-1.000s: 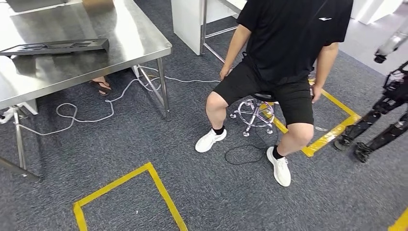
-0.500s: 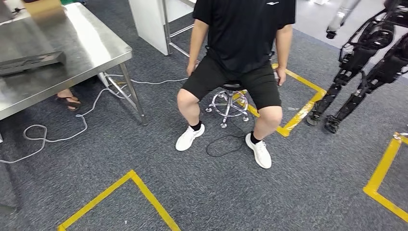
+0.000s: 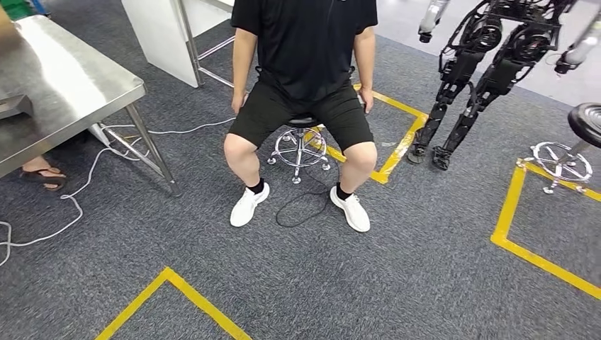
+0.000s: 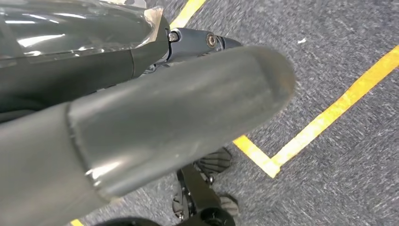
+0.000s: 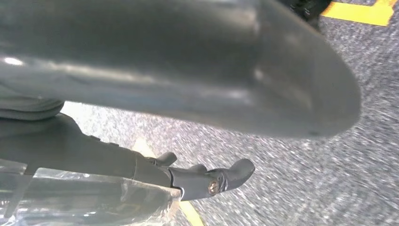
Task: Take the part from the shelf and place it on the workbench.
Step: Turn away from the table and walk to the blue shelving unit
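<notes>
Left hand (image 4: 155, 117) and right hand (image 5: 188, 70) each show one thick thumb over dark fingers under clear film; I cannot tell if they grip anything. At the head view's left edge, one dark part (image 3: 14, 106) lies on the one steel workbench (image 3: 64, 85), cropped, so its axis is unclear. One person (image 3: 305, 64) sits at upper centre, with two stools (image 3: 299, 145) and one other robot (image 3: 482, 64) at upper right.

Yellow floor tape (image 3: 388, 164), grey carpet (image 3: 319, 276)

Nothing here can be read: no words, numbers or labels on the steel counter (image 3: 67, 85) at upper left, nor on the seated person's black shirt (image 3: 308, 42).
</notes>
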Motion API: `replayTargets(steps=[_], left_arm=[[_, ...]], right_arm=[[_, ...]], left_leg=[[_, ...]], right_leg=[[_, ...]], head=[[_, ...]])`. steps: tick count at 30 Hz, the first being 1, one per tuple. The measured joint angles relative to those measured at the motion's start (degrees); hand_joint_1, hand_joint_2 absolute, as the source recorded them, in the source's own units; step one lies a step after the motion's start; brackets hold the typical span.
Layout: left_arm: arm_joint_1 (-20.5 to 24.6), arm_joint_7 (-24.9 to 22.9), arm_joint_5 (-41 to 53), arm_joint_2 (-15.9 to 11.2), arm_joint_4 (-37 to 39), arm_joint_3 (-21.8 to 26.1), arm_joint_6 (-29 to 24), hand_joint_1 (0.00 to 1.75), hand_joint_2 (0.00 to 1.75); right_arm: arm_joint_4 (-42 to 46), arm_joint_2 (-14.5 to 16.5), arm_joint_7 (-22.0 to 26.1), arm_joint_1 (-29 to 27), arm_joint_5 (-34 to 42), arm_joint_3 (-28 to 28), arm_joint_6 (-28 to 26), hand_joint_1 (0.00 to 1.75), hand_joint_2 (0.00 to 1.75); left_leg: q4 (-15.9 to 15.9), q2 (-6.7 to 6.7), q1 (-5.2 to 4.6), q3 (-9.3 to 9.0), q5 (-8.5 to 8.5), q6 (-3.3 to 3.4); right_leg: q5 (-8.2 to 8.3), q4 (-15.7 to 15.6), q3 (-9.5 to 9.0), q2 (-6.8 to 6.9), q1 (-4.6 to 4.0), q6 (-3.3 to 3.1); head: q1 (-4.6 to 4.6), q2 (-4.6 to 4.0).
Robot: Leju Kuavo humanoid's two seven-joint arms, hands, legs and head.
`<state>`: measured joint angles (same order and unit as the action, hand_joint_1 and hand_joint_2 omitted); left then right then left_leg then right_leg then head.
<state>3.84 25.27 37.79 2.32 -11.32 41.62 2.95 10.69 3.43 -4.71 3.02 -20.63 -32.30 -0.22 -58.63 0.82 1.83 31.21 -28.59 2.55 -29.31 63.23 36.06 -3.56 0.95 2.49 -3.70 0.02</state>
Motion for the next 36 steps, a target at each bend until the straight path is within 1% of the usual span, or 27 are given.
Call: replayTargets(steps=[1,2,3,4,5,6,8,10,11,12,13,14,16,18,19,20,21,23,25,27,28,30,31,32,34,35,36], left_arm=[[-0.07,-0.1,0.08,-0.03,0.0,0.11,-0.02,0.0,0.0],[-0.13,-0.2,0.15,-0.05,0.0,0.2,-0.03,0.0,0.0],[-0.17,-0.3,0.24,-0.05,0.0,0.26,-0.03,0.0,0.0],[-0.16,-0.37,0.32,-0.04,0.0,0.29,-0.04,0.0,0.0],[-0.14,-0.44,0.37,-0.02,0.0,0.3,-0.04,0.0,0.0],[-0.11,-0.5,0.41,0.03,0.0,0.31,-0.04,0.0,0.0],[-0.14,-0.61,0.41,0.11,0.0,0.33,-0.04,0.0,0.0],[-0.13,-0.72,0.44,0.13,0.0,0.37,-0.04,0.0,0.0],[-0.05,-0.76,0.46,0.17,0.0,0.38,-0.04,0.0,0.0],[0.08,-0.81,0.48,0.23,0.0,0.39,-0.04,0.0,0.0],[0.19,-0.84,0.49,0.31,0.0,0.39,-0.04,0.0,0.0],[0.22,-0.86,0.51,0.38,0.0,0.4,-0.04,0.0,0.0],[-0.01,-1.02,0.61,0.39,0.0,0.44,-0.11,0.0,0.0],[-0.33,-1.27,0.72,0.34,0.01,0.52,-0.28,0.0,0.0],[-0.41,-1.39,0.74,0.34,0.01,0.57,-0.38,0.0,0.0],[-0.43,-1.49,0.77,0.34,0.01,0.61,-0.49,0.0,0.0],[-0.44,-1.58,0.8,0.34,0.01,0.66,-0.61,0.0,0.0],[-0.49,-1.76,0.92,0.32,0.03,0.78,-0.76,0.0,0.0],[-0.52,-1.95,1.05,0.33,0.08,0.86,-0.85,0.0,0.0],[-0.4,-2.03,1.12,0.38,0.08,0.87,-0.88,0.0,0.0],[-0.29,-2.07,1.16,0.44,0.07,0.88,-0.93,0.0,0.0],[-0.19,-2.2,1.26,0.49,0.05,0.9,-1.08,0.0,0.0],[-0.21,-2.3,1.31,0.49,0.05,0.91,-1.23,0.0,0.0],[-0.26,-2.37,1.35,0.46,0.05,0.92,-1.39,0.0,0.0],[-0.29,-2.46,1.49,0.45,0.05,0.94,-1.76,0.0,0.0],[-0.28,-2.48,1.59,0.46,0.05,0.94,-1.97,0.0,0.0],[-0.25,-2.49,1.75,0.49,0.04,0.94,-2.27,0.0,0.0]], right_arm=[[0.0,0.01,0.03,0.13,-0.01,0.0,-0.01,0.0,0.0],[0.0,-0.02,0.04,0.23,-0.01,0.0,-0.05,0.0,0.0],[0.0,-0.07,0.05,0.23,-0.04,0.0,-0.13,0.0,0.0],[0.0,-0.1,0.05,0.16,-0.09,0.0,-0.21,0.0,0.0],[0.0,-0.14,0.05,0.07,-0.18,0.0,-0.3,0.0,0.0],[0.01,-0.17,0.05,0.0,-0.27,0.0,-0.34,0.0,0.0],[0.02,-0.23,0.05,0.16,-0.46,0.0,-0.35,0.0,0.0],[0.02,-0.25,0.09,0.38,-0.68,0.0,-0.35,0.0,0.0],[0.02,-0.29,0.12,0.38,-0.77,0.0,-0.35,0.0,0.0],[0.02,-0.32,0.14,0.32,-0.85,0.0,-0.35,0.0,0.0],[0.02,-0.35,0.14,0.21,-0.9,0.0,-0.35,0.0,0.0],[0.02,-0.38,0.15,0.15,-0.93,0.0,-0.35,0.0,0.0],[0.02,-0.38,0.18,0.18,-1.01,0.0,-0.34,0.0,0.0],[0.02,-0.38,0.22,0.23,-1.13,0.0,-0.32,0.0,0.0],[0.02,-0.38,0.24,0.19,-1.24,0.0,-0.32,0.0,0.0],[0.02,-0.38,0.25,0.14,-1.38,0.0,-0.32,0.0,0.0],[0.02,-0.38,0.25,0.12,-1.56,0.0,-0.32,0.0,0.0],[0.02,-0.35,0.25,0.19,-1.81,0.0,-0.33,0.0,0.0],[0.02,-0.35,0.25,0.28,-1.9,0.0,-0.35,0.0,0.0],[0.02,-0.38,0.25,0.05,-1.92,0.0,-0.38,0.0,0.0],[0.02,-0.4,0.25,-0.14,-1.95,0.0,-0.39,0.0,0.0],[0.01,-0.34,0.28,-0.25,-1.99,0.01,-0.39,0.0,0.0],[0.01,-0.29,0.33,-0.19,-2.02,0.02,-0.39,0.0,0.0],[0.01,-0.23,0.39,-0.09,-2.04,0.02,-0.39,0.0,0.0],[0.02,-0.21,0.49,-0.08,-2.08,0.02,-0.39,0.0,0.0],[0.01,-0.21,0.5,-0.16,-2.09,0.02,-0.39,0.0,0.0],[0.01,-0.2,0.52,-0.24,-2.13,0.02,-0.4,0.0,0.0]], left_leg=[[0.09,-0.88,-0.11,0.03,0.06,0.18],[0.08,-1.77,-0.19,0.11,0.06,0.24],[0.08,-2.59,-0.25,0.16,0.05,0.23],[0.07,-3.34,-0.28,0.19,0.04,0.2],[0.07,-4.03,-0.27,0.17,0.01,0.15],[0.07,-4.69,-0.25,0.09,-0.05,0.05],[0.05,-5.94,-0.44,-0.23,-0.34,-0.46],[0.06,-7.11,-0.74,-0.77,-0.81,-1.28],[0.18,-7.75,-0.77,-1.09,-0.98,-1.7],[0.25,-8.12,-0.66,-1.35,-1.12,-2.06],[-0.07,-7.44,-0.48,-1.41,-1.57,-2.42],[-1.23,-6.08,-0.32,-1.06,-2.57,-2.66],[-7.26,-2.38,-0.16,1.46,-6.43,-2.82],[-14.71,-0.89,-0.18,5.0,-9.74,-2.73],[-16.42,-0.69,-0.16,5.98,-9.84,-2.74],[-15.91,-0.6,-0.09,5.97,-8.69,-2.73],[-13.35,-0.38,0.03,5.03,-6.61,-2.72],[-5.88,2.05,0.48,2.17,-2.43,-2.69],[-2.05,4.06,0.53,0.92,-1.05,-2.4],[-1.71,3.25,0.08,0.92,-1.0,-1.65],[-1.43,2.56,-0.04,0.78,-0.78,-1.12],[-0.73,1.03,-0.03,0.41,-0.38,-0.14],[-0.56,0.16,-0.11,0.28,-0.31,0.16],[-0.5,-0.7,-0.22,0.25,-0.33,0.32],[-0.51,-2.41,-0.4,0.26,-0.4,0.33],[-0.52,-3.12,-0.43,0.24,-0.46,0.28],[-0.52,-3.8,-0.42,0.15,-0.53,0.17]], right_leg=[[-1.78,3.76,1.91,1.58,-0.03,-0.15],[-3.31,7.56,3.79,2.3,0.01,-0.14],[-4.23,10.35,5.07,2.63,0.07,0.05],[-4.34,11.26,5.37,2.82,0.13,0.42],[-3.59,9.76,4.4,3.09,0.22,0.88],[-2.29,6.23,2.36,3.76,0.31,1.34],[0.41,-2.01,-2.17,6.67,0.11,1.58],[1.69,-5.44,-3.78,8.21,-0.31,0.83],[1.91,-5.43,-3.64,7.74,-0.58,0.4],[2.08,-5.53,-3.72,6.98,-0.39,-0.12],[2.25,-5.69,-3.86,6.32,-0.13,-0.55],[2.48,-5.85,-4.02,5.64,0.21,-1.12],[2.77,-6.03,-4.08,4.26,0.58,-2.08],[2.79,-6.0,-4.03,2.7,0.29,-2.5],[2.79,-5.96,-4.09,1.83,0.19,-2.5],[2.78,-5.88,-4.18,0.95,0.16,-2.49],[2.76,-5.77,-4.27,0.06,0.17,-2.46],[2.54,-5.16,-4.04,-1.59,0.03,-2.12],[2.38,-4.6,-3.26,-2.95,-0.18,-1.43],[2.58,-4.64,-2.4,-4.15,-0.26,-0.58],[2.55,-4.39,-2.11,-3.84,-0.23,-0.24],[1.06,-1.36,-0.5,-1.04,-0.25,-0.16],[-0.42,1.9,1.1,0.84,-0.2,-0.31],[-2.06,5.75,3.13,2.01,-0.19,-0.39],[-3.86,11.4,5.97,2.75,0.01,-0.02],[-3.48,11.22,5.81,2.96,0.16,0.43],[-2.31,8.67,4.38,3.35,0.34,0.96]], head=[[-0.1,0.0],[-0.17,0.0],[-0.18,0.0],[-0.18,0.0],[-0.18,0.0],[-0.18,0.0],[-0.22,0.0],[-0.15,0.0],[-0.1,0.0],[-0.05,0.0],[0.02,0.0],[0.11,0.0],[0.32,0.0],[0.36,0.0],[0.37,0.0],[0.37,0.0],[0.37,0.0],[0.38,0.0],[0.36,0.0],[0.36,0.0],[0.38,0.0],[0.21,0.0],[0.11,0.0],[0.03,0.0],[0.03,0.0],[0.02,0.0],[0.01,0.0]])
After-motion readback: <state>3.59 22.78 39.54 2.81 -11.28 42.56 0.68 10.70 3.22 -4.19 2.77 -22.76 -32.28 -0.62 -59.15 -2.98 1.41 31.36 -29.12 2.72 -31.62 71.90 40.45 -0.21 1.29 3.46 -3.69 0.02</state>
